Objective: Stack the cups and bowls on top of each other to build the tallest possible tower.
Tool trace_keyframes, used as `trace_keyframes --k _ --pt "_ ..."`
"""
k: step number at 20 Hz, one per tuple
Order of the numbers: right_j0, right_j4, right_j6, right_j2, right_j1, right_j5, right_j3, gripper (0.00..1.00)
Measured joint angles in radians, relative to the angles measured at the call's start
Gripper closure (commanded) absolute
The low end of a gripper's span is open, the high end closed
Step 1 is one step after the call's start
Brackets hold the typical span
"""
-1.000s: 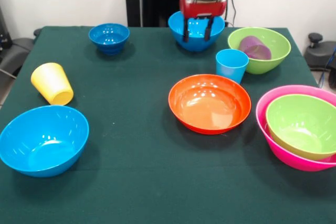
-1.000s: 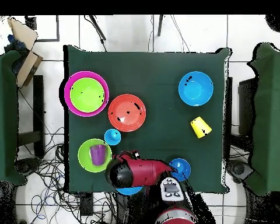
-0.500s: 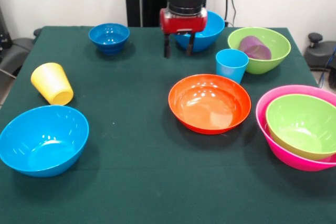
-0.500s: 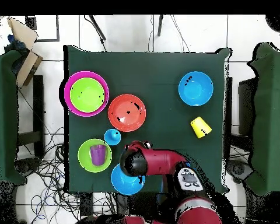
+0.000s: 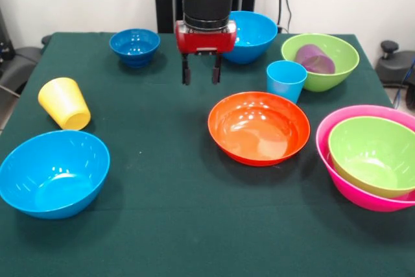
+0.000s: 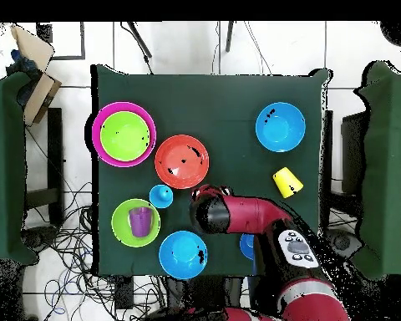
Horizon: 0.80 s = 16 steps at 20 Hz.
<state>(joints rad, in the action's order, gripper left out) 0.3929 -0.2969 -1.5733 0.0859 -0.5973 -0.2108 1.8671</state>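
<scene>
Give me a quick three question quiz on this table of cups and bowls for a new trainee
1. True or false: the purple cup lies inside a lime-green bowl.
2. Which bowl holds the other lime-green bowl? A) orange B) pink C) sky-blue
3. Fill in: the yellow cup lies on its ____.

Key: 1 true. 2 B, the pink bowl. 3 side. The pincer hangs open and empty above the cloth.

No text, label or number is legible — cups and bowls plain.
</scene>
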Motion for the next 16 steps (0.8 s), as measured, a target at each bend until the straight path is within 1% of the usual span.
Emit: trace_keyframes --k 5,12,16 --pt "0.002 0.000 0.000 0.032 0.001 -0.045 -0.057 0.00" --pt "0.000 -0.001 0.000 0.069 0.029 -0.047 -0.134 0.00" --pt "0.014 -0.001 0.000 0.094 0.053 -0.047 -0.166 0.00"
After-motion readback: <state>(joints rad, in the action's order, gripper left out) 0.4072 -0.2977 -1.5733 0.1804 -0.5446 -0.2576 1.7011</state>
